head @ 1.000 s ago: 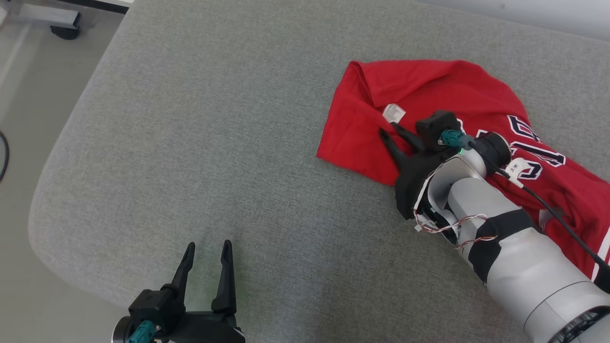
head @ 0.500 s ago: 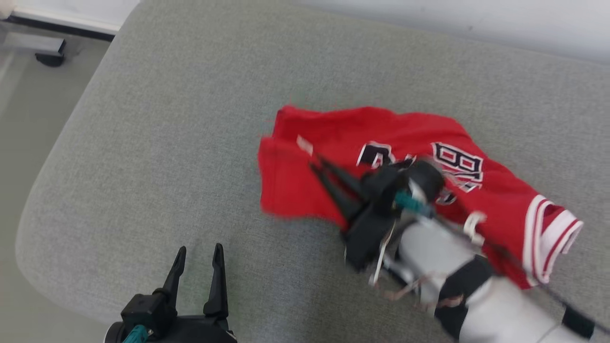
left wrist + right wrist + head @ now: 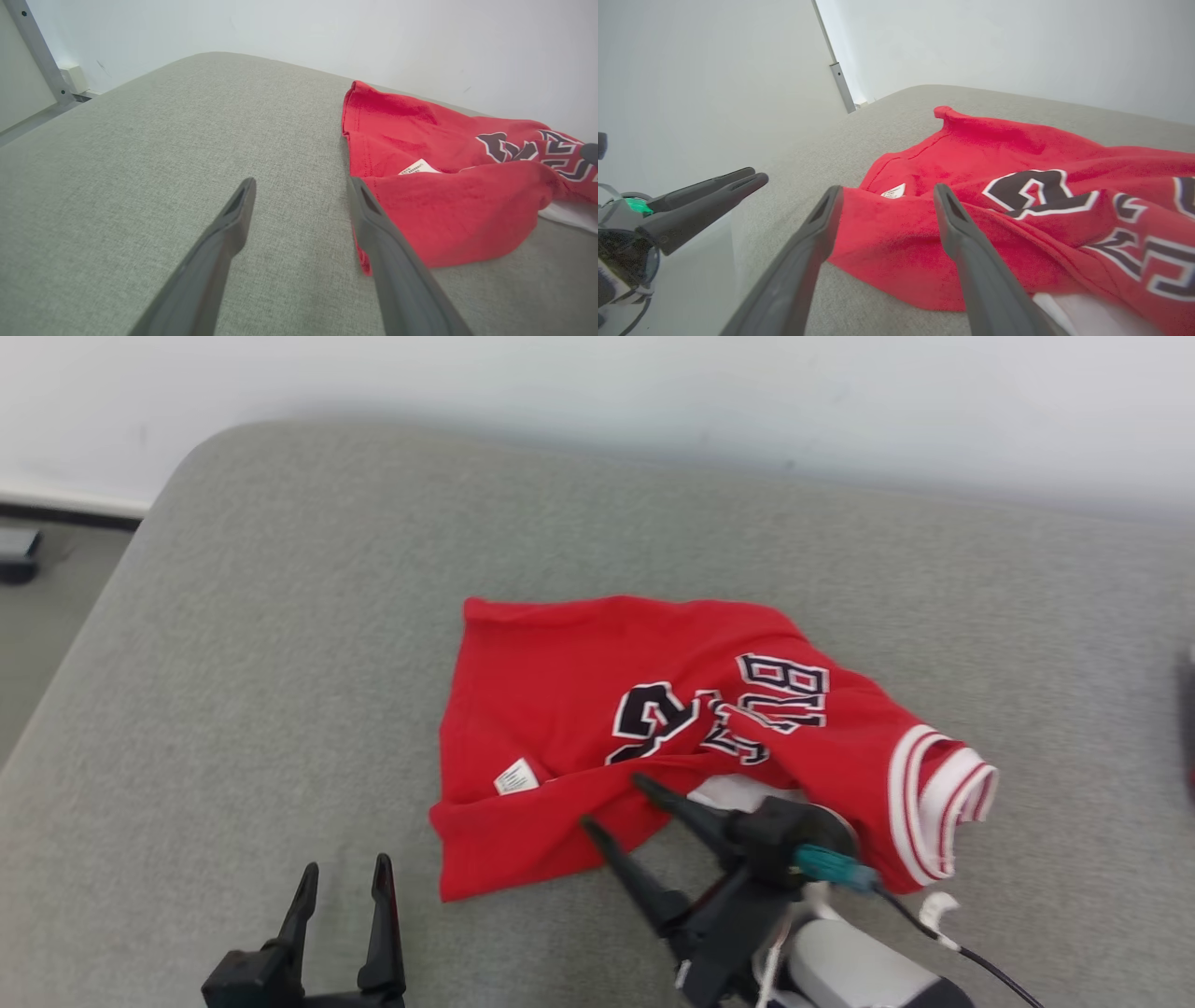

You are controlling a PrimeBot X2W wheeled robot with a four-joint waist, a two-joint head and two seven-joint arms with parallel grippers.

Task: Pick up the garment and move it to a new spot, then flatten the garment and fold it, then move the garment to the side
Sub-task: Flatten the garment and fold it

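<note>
The garment (image 3: 560, 700) lies crumpled near the middle of the grey cushion (image 3: 280, 663), just ahead of both grippers. It is folded over on itself, so its full shape cannot be made out. Its dark lettering (image 3: 719, 709) is creased and broken by folds, and I cannot read it. A striped trim (image 3: 938, 803) bunches at its right end, and whether that is a sleeve or an armhole I cannot tell. A patch of white (image 3: 733, 791) shows under the near edge, partly behind the right gripper (image 3: 616, 805).

That gripper's jaws stand wide and hold nothing. One finger crosses the near hem, and whether it touches the cloth is unclear. Its wrist is cut off by the bottom edge of the head view.

The left gripper (image 3: 344, 868) sits over bare cushion beside the garment's near left corner, jaws wide and empty, its body cut off below.

A dark shape (image 3: 1187, 709) at the right edge is blurred and cropped.

Count: one garment, one white tag (image 3: 515, 777), two grippers.
</note>
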